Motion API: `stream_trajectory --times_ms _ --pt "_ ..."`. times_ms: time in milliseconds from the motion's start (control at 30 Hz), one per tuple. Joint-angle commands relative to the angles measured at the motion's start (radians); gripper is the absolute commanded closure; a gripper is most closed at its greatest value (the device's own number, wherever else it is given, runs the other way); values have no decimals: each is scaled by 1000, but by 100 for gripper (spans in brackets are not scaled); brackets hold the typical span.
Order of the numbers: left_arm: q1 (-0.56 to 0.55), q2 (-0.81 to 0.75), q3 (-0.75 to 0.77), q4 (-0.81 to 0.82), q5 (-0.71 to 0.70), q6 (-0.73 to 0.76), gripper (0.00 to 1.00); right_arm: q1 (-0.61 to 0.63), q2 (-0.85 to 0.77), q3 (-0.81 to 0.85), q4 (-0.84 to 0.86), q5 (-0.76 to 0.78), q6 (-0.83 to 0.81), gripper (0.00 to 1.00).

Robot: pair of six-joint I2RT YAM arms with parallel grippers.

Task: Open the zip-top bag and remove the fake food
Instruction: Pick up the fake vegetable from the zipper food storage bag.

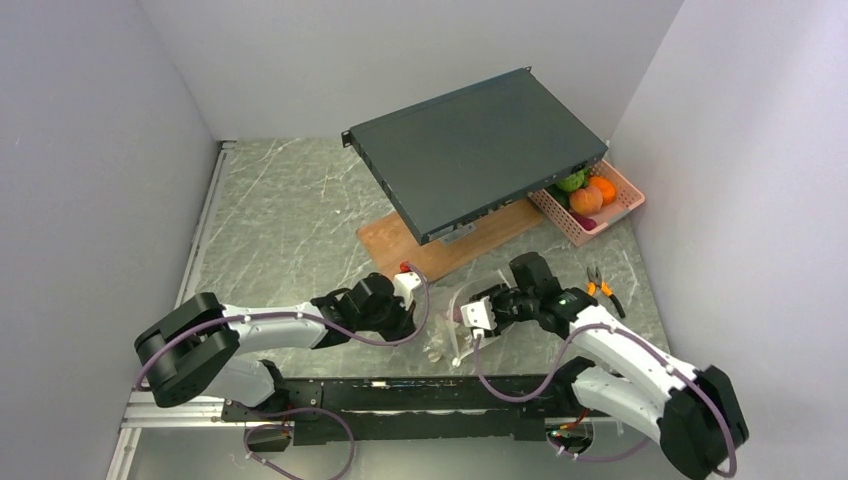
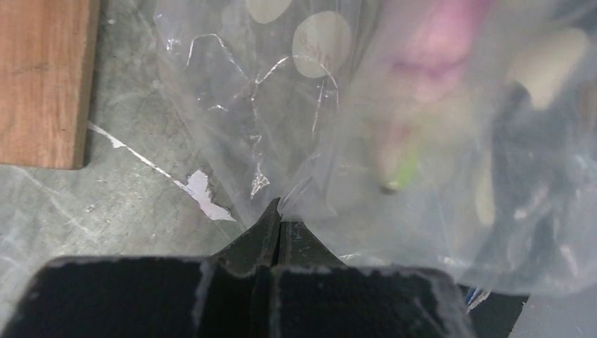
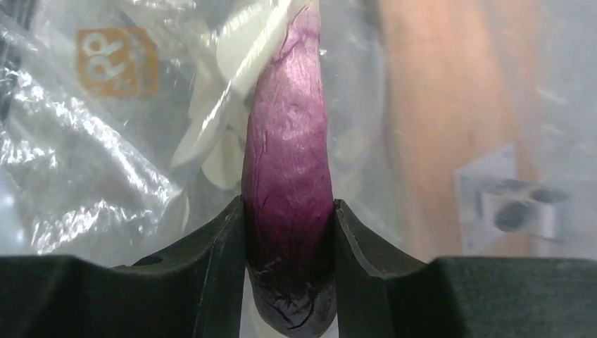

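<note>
Just near-side of the wooden board (image 1: 390, 240), the zip-top bag (image 1: 450, 325) sits between both grippers. The left gripper (image 2: 280, 217) pinches a bag fold. The right gripper (image 3: 288, 218) clamps a purple fake food piece (image 3: 288, 155), its lower tip cut off. The bag's other contents are blurred, unreadable.

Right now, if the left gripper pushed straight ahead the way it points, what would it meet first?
The clear bag: the left gripper is shut on a fold of it, with more plastic straight ahead. Behind that film sits a blurred pink piece, depth unclear.
</note>
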Motion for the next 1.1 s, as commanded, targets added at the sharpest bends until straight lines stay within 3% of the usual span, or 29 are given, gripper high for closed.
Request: stream_trajectory --times_ms 0,167,300,400,733,867,967,1067 --pt "-5 -40 14 -56 -98 -15 100 -13 -129 13 114 -38 125 85" --pt "1 -108 -26 -55 -184 -32 100 -30 -170 7 8 -49 90 83" --pt "26 -127 -50 -49 -174 -67 100 -42 -294 -50 42 -58 98 83" --pt "66 -130 -85 -18 -142 -115 100 -43 -351 -45 -70 -128 21 83" --pt "101 -193 -126 -1 -144 -184 100 -44 -290 98 -355 -145 -135 84" --pt "104 -236 -151 14 -149 -199 100 -44 -283 79 -406 -67 -232 84" --pt "107 -262 -174 22 -152 -208 100 -45 -298 35 -345 80 -235 84" --pt "109 -281 -192 33 -157 -217 100 -47 -296 36 -359 116 -229 84"
